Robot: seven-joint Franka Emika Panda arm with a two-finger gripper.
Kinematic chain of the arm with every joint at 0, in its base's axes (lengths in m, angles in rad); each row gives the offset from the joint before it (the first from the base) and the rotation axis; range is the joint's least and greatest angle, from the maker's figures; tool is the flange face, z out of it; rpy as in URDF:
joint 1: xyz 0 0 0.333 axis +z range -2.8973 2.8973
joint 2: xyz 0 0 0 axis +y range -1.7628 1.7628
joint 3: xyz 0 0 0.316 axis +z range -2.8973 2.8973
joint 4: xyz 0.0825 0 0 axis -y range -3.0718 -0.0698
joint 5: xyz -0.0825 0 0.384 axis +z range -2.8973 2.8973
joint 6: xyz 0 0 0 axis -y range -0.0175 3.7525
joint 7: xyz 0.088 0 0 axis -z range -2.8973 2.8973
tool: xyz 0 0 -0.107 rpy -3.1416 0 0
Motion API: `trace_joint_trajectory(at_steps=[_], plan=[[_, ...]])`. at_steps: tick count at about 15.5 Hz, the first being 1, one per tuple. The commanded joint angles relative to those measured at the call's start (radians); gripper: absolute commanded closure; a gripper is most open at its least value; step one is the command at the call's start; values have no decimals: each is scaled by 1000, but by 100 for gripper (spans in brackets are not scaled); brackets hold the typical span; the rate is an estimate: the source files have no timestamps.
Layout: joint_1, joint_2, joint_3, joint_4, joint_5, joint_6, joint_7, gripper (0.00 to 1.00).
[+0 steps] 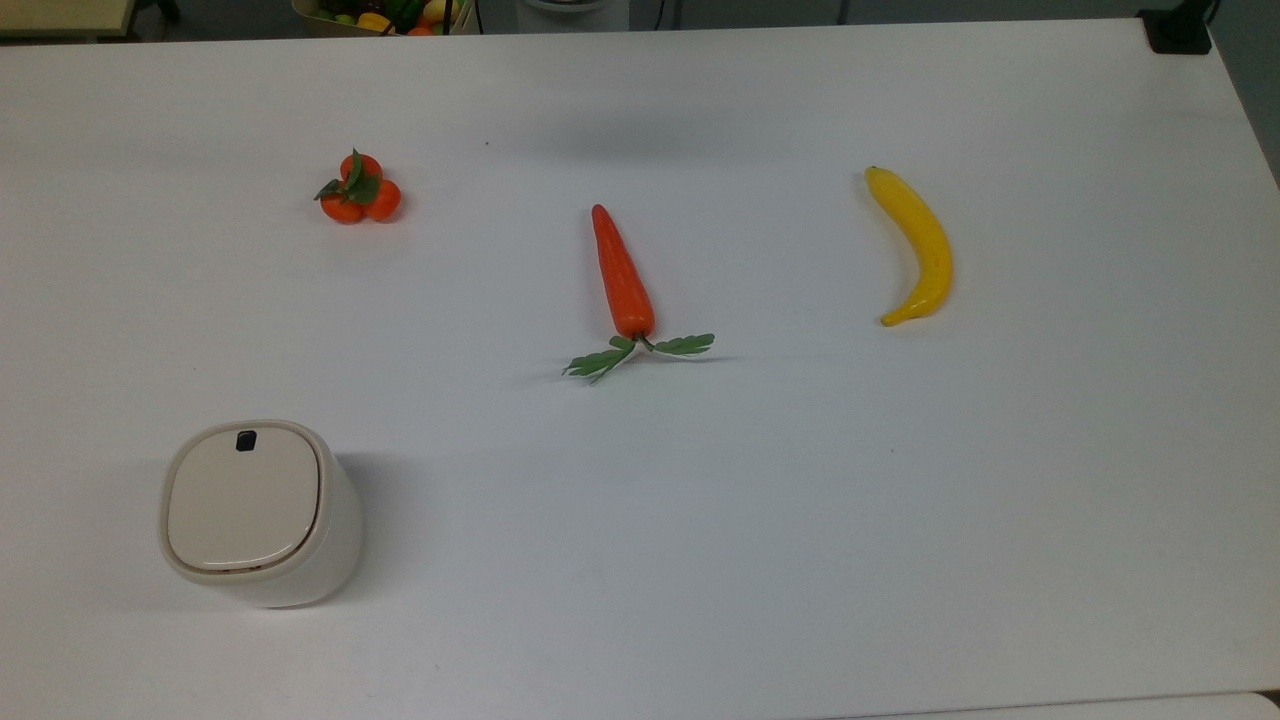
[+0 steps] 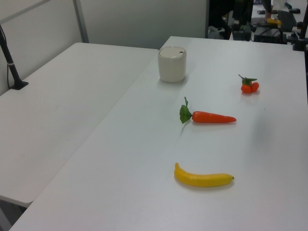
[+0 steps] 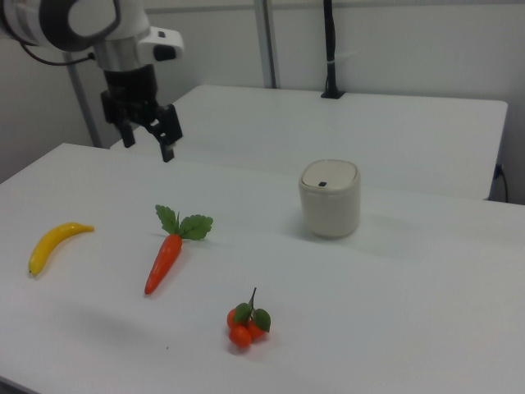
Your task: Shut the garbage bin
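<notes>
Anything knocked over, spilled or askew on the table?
Nothing stands out. The bin stands upright with its lid flat and shut; the carrot, banana and oranges lie apart, intact.

In the left view, the garbage bin [image 2: 172, 64] stands upright on the white bench [image 2: 144, 159] with its flat lid down and a small black tab on top. The left view's right holds a cluster of small oranges [image 2: 249, 85]. Nearer lies a carrot [image 2: 213, 117], leaves toward the bin's side. A banana [image 2: 203, 178] lies nearest, well apart from the carrot.
</notes>
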Motion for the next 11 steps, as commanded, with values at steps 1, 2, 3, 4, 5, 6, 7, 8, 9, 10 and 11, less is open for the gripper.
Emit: trace_joint_trajectory(at_steps=[1,2,3,4,5,6,7,8,9,10,11], plan=[[52,11,17,7,4,-4,56,0],[69,13,17,3,-2,19,56,0],[85,16,17,-3,-10,45,54,0],[94,20,14,-6,-11,66,48,0],[99,30,11,-12,-14,85,45,0],[102,37,8,-13,-21,105,43,0],[102,39,7,-14,-31,124,40,0],[102,40,5,-16,-48,141,30,0],[102,42,4,-22,-63,158,11,0],[103,40,-1,-29,-65,168,-18,0],[103,40,-10,-35,-67,169,-54,0]])
